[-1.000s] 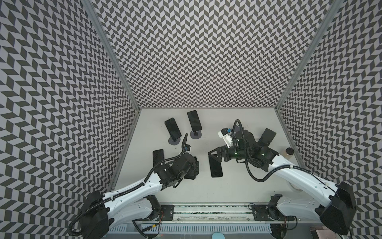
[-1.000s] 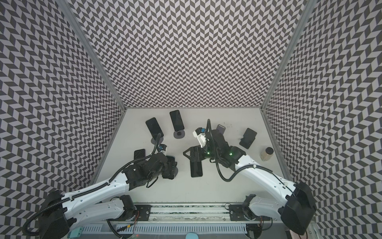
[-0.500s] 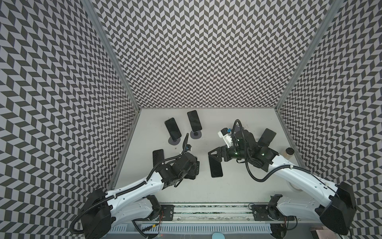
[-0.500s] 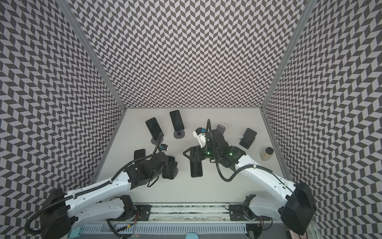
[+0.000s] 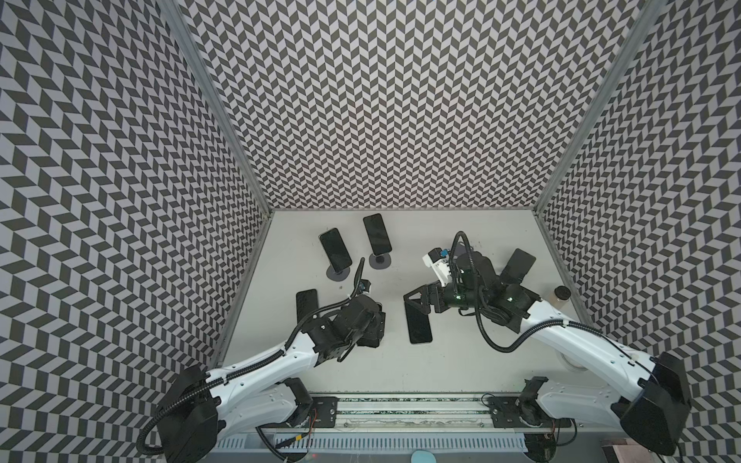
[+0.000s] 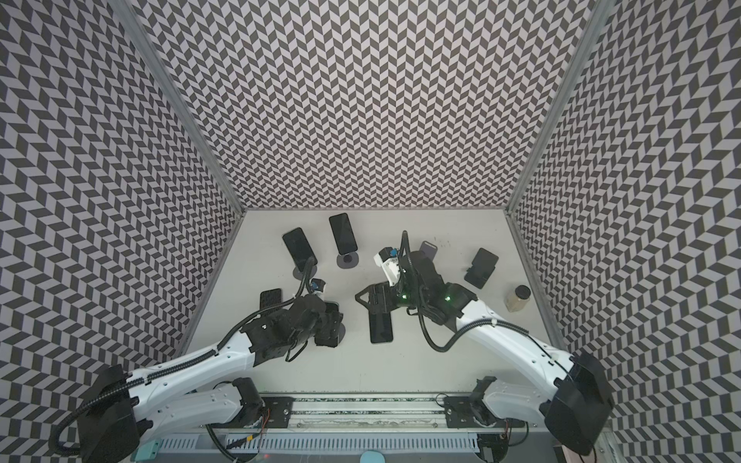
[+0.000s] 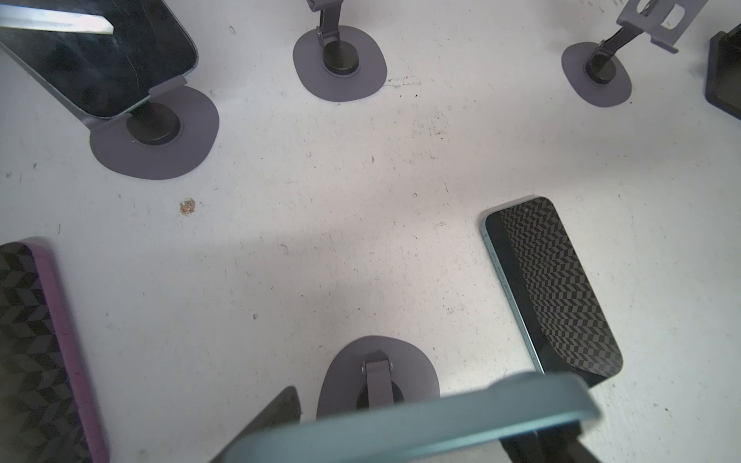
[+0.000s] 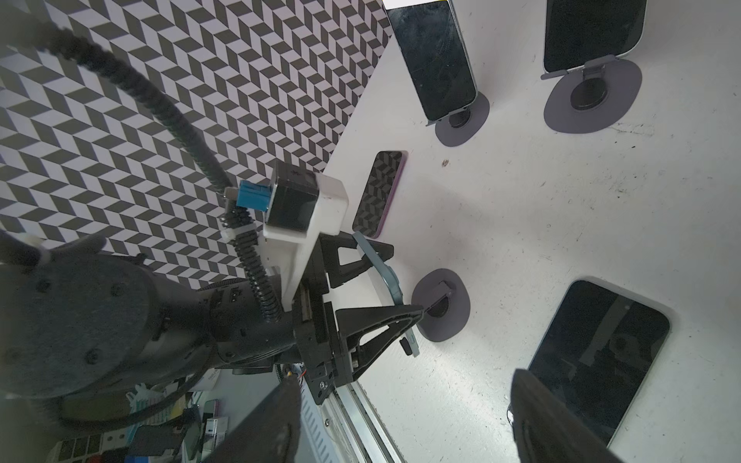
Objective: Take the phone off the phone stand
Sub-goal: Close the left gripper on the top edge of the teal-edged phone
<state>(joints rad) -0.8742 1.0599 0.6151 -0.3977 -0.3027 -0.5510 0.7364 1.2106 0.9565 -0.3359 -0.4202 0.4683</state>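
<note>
The desk (image 5: 461, 360) has a purple-cased phone (image 5: 306, 302) lying flat, screen up, at its left edge. Behind it, toward the back left corner, the left propped phone (image 5: 335, 249) and the right propped phone (image 5: 377, 233) each lean on a grey stand with a round base.

Just right of the purple-cased phone, the left gripper (image 8: 405, 280) sits low over the front left part of the desk. The teal phone (image 7: 401, 425) stands on edge between its fingers (image 8: 377, 314), one finger on each side. This phone is directly above a grey stand (image 7: 349, 373), whose round base rests on the desk and whose hinge arm shows below the phone in the left wrist view. I cannot tell whether the fingers already press on the teal phone. I also cannot tell whether the phone touches the stand's cradle.

Near the middle of the desk a flat phone (image 5: 419, 328) lies screen up, its long side running front to back. The right gripper (image 8: 405, 379) hangs over its back end, released, with the jaws spread wide and only bare desk between them.

Behind the right arm an empty stand (image 6: 428, 249) shows its grey cradle. Further right a dark phone (image 6: 481, 266) leans on a black holder. A small jar (image 6: 518, 298) with a dark lid stands near the right edge.
</note>
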